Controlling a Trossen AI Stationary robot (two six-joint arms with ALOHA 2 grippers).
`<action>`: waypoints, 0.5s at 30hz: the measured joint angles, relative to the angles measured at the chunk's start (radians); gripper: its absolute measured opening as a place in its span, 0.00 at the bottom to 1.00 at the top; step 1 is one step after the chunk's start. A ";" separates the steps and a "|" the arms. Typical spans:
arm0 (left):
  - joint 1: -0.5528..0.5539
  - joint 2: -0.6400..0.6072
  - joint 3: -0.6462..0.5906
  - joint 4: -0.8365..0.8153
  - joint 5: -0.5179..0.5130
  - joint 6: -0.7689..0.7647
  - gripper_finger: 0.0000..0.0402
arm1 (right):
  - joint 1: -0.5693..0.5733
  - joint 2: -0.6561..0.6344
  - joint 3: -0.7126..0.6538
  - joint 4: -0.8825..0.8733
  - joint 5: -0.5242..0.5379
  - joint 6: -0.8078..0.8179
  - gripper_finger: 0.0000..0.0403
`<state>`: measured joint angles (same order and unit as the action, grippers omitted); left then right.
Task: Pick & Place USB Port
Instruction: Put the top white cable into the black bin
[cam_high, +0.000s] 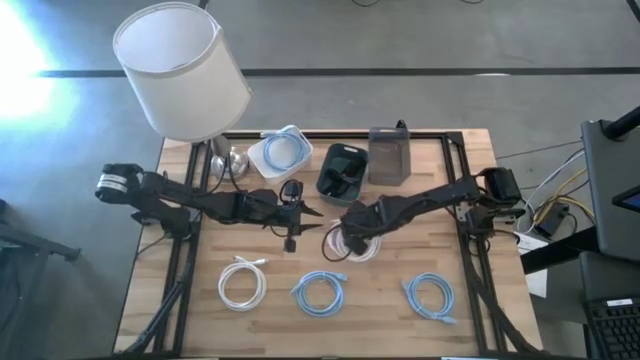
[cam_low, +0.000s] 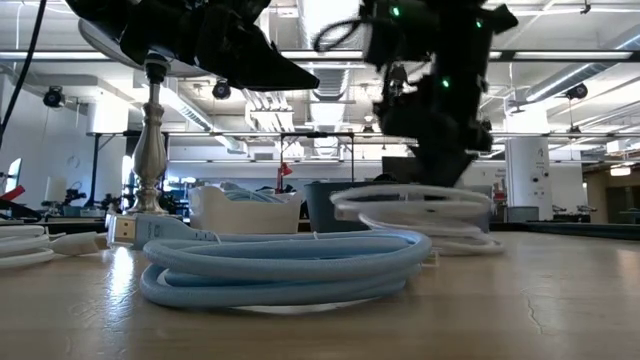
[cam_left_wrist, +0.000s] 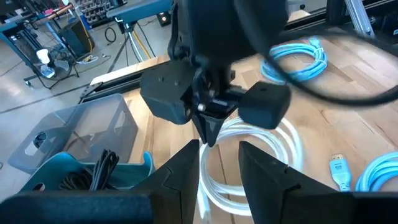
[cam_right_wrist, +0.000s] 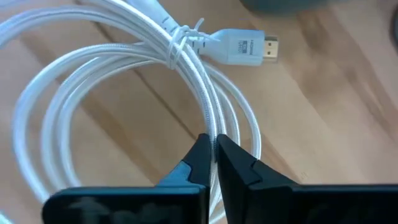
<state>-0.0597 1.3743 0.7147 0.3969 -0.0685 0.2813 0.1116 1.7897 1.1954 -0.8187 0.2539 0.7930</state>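
From above, you see a wooden table (cam_high: 455, 330) with both arms reaching toward its middle. The right gripper (cam_high: 352, 228) sits over a coiled white cable (cam_high: 349, 244) near the table's centre. The left gripper (cam_high: 300, 215) hovers just beside it, on the left. Along the near edge lie another white coil (cam_high: 242, 281) and two light blue coils (cam_high: 321, 293) (cam_high: 430, 297). At the far edge stand a lamp (cam_high: 185, 68), a white tub (cam_high: 279, 154), a dark bin (cam_high: 341, 170) and a clear box (cam_high: 388, 156).

At table height, you see a light blue coil (cam_low: 285, 264) up close. Behind it, the white cable (cam_low: 415, 215) hangs slightly raised under the right gripper (cam_low: 440, 165).

From the left wrist, you see its two fingers (cam_left_wrist: 183, 171) parted with a gap between them, holding nothing. Ahead is the right gripper (cam_left_wrist: 208, 127) pointing down into the white cable (cam_left_wrist: 264, 146).

From the right wrist, you see its fingers (cam_right_wrist: 196, 163) pinched closed on strands of the white cable (cam_right_wrist: 112, 59). The cable's plug (cam_right_wrist: 245, 47) hangs above the wood, tied with a thin twist tie.
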 joint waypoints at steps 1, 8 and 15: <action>0.000 0.000 0.000 0.000 0.000 0.000 0.29 | 0.001 0.000 0.024 -0.013 0.000 -0.012 0.03; 0.001 0.000 0.000 0.000 0.000 0.001 0.29 | 0.003 0.000 0.199 -0.268 0.074 -0.014 0.02; 0.000 0.000 0.000 0.000 0.000 0.000 0.29 | 0.003 -0.001 0.318 -0.594 0.184 0.101 0.02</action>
<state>-0.0593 1.3743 0.7151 0.3965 -0.0681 0.2817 0.1150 1.7885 1.5136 -1.4127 0.4380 0.8945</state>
